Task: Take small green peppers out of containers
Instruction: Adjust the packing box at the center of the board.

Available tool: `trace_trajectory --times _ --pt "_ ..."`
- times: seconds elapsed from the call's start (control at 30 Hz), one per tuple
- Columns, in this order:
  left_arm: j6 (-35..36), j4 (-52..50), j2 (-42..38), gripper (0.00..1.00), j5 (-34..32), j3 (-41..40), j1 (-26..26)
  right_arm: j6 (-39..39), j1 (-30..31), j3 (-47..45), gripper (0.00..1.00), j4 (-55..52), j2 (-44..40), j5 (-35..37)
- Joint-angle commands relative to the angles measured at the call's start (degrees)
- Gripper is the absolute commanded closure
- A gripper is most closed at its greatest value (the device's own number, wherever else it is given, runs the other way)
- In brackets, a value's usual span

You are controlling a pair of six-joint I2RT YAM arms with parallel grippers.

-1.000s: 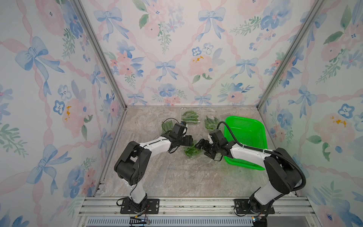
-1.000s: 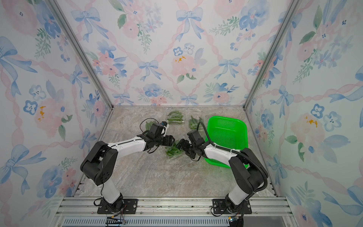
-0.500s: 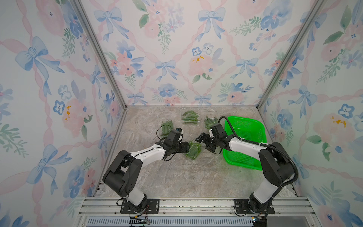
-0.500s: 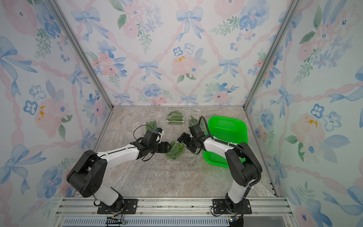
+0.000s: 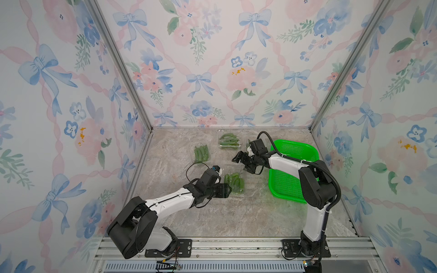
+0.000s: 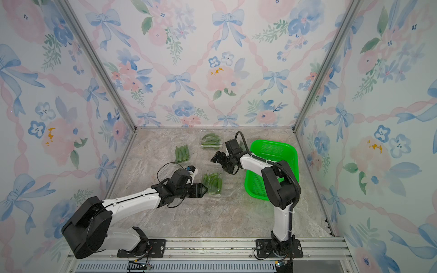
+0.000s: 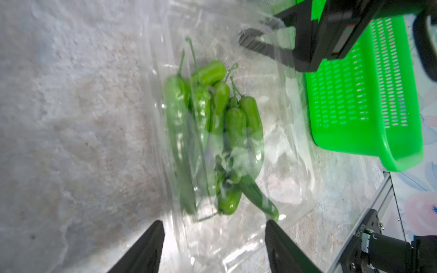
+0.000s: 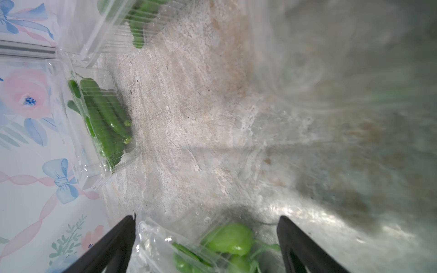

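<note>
Both sets of jaws are hanging open and empty around the near container [image 5: 238, 192], its small green peppers [image 5: 234, 180] lying near-to-far, the left arm [image 5: 175, 201] sitting closer, at its left edge.

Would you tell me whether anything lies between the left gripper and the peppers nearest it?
Only the clear container holding those peppers: its plastic lies between the open left gripper and them. Nothing else visible.

Right wrist view: nearest container [image 8: 165, 245] and its peppers [image 8: 230, 238] cut off by the picture edge; part of tabletop [image 8: 354, 118] blurred.
</note>
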Motion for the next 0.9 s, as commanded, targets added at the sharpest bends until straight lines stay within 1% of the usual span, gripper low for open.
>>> trace_trajectory --times 0.0,0.07,0.23,0.3,0.43,0.53,0.63,0.77,0.87 --pt "-2.78 0.40 -3.39 0.28 -0.04 -3.44 -0.13 -4.72 -0.37 2.45 0.05 -5.81 1.42 -0.33" --pt "-3.14 0.37 -6.23 0.27 -1.20 -4.91 0.63 -6.54 -0.52 3.19 0.04 -8.00 1.34 0.57" --pt "-2.70 0.37 -9.77 0.26 -0.57 -5.92 5.05 -8.61 -0.65 2.76 0.03 -10.13 -0.35 2.94" --pt "-2.06 0.41 -9.63 0.27 0.22 -5.49 6.67 -8.99 -0.64 2.60 0.03 -10.17 -0.85 2.96" --pt "-0.79 0.51 -8.87 0.27 1.29 -4.82 8.05 -9.34 -0.05 2.42 0.03 -10.85 -2.41 3.37" --pt "-0.79 0.61 -8.48 0.28 2.16 -6.04 9.65 -10.42 1.05 2.26 0.03 -12.94 -4.08 4.68" --pt "-0.82 1.51 -9.72 0.28 2.63 -8.21 10.87 -10.22 1.81 0.63 0.03 -13.36 -6.28 5.31" --pt "-0.92 3.82 -11.55 0.28 4.70 -10.56 14.13 -9.58 3.38 -1.70 0.04 -13.89 -8.85 6.71" --pt "-0.50 6.26 -10.14 0.30 6.66 -11.40 16.22 -10.30 4.95 -1.99 0.05 -14.47 -9.22 7.47"
